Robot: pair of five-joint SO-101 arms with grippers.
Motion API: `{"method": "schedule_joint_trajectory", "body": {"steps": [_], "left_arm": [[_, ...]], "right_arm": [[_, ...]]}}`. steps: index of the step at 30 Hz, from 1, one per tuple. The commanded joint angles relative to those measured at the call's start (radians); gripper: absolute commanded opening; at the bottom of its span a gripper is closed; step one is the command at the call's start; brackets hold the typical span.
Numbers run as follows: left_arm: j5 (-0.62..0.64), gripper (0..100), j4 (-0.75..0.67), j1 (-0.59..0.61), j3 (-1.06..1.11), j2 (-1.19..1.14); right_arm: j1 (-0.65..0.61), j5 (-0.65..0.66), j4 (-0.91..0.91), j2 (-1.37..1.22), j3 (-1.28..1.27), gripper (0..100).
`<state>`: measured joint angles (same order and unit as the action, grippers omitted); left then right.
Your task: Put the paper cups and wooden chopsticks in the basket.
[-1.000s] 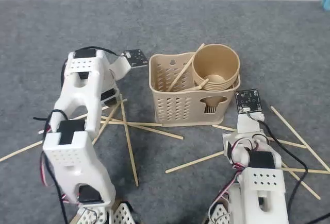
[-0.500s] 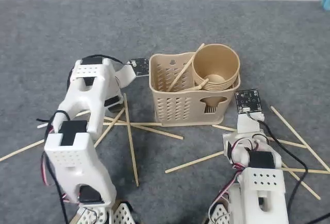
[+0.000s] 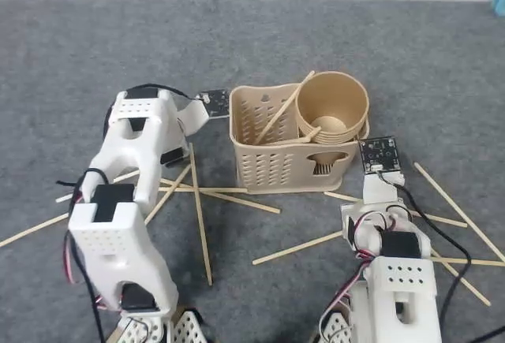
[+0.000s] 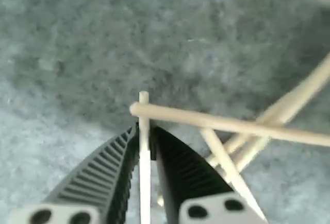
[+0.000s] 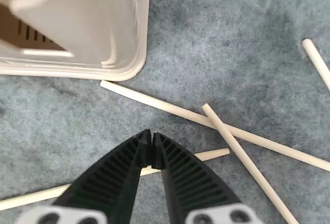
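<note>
Left gripper (image 4: 145,130) is pinching one wooden chopstick (image 4: 144,99) between its two black jaws, low over the grey carpet (image 4: 77,38). A second chopstick (image 4: 232,125) seems to lie across the held one, right at the tips of the jaws. Right gripper (image 5: 152,139) has its jaws pressed together with nothing in them. It hangs over the carpet near a corner of the basket (image 5: 103,33), with more sticks just past it.

The paper cups (image 3: 335,102) already sit stacked in the right side of the basket (image 3: 268,165). A leaning chopstick (image 3: 282,108) rests in there too. Many loose chopsticks (image 3: 199,209) lie on the carpet on both sides, so the job looks about half done.

What could go wrong? If the held stick is lifted, the crossing stick may come up with it or get flicked away. The stick is thin and smooth, so it may twist or slip out of the jaws. It is also long, so its far end could bump the basket wall and push the basket over.

The left wrist view gives the pinch up close. The high view gives the big picture instead: the left arm (image 3: 142,134) bent beside the basket, the cups inside, and how many sticks are left.
</note>
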<state>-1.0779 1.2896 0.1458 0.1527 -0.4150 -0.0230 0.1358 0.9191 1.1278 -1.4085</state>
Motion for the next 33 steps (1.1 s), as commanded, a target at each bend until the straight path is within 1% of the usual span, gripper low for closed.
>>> {"method": "schedule_joint_trajectory", "body": {"steps": [1, 9, 17, 23, 25, 27, 30, 33], "left_arm": [[0.041, 1, 0.095, -0.006, -0.090, 0.063], [0.216, 1, 0.298, 0.005, -0.361, 0.063], [0.347, 1, 0.465, 0.020, -0.621, 0.063], [0.512, 1, 0.465, 0.078, -0.791, 0.063], [0.568, 1, 0.465, 0.080, -0.851, 0.063], [0.652, 1, 0.465, 0.078, -0.911, 0.068], [0.778, 1, 0.465, 0.077, -0.954, 0.140], [0.835, 1, 0.465, 0.060, -0.949, 0.264]], "right_arm": [[0.002, 0.014, 0.013, 0.018, 0.006, 0.9], [0.002, 0.012, 0.012, 0.018, 0.006, 0.9], [0.004, 0.012, 0.012, 0.018, 0.006, 0.9], [0.004, 0.012, 0.010, 0.018, 0.006, 0.9], [0.004, 0.012, 0.008, 0.018, 0.006, 0.9], [0.004, 0.012, 0.008, 0.018, 0.006, 0.9], [0.004, 0.012, 0.012, 0.018, 0.006, 0.9], [0.004, 0.012, 0.012, 0.018, 0.006, 0.9]]}}
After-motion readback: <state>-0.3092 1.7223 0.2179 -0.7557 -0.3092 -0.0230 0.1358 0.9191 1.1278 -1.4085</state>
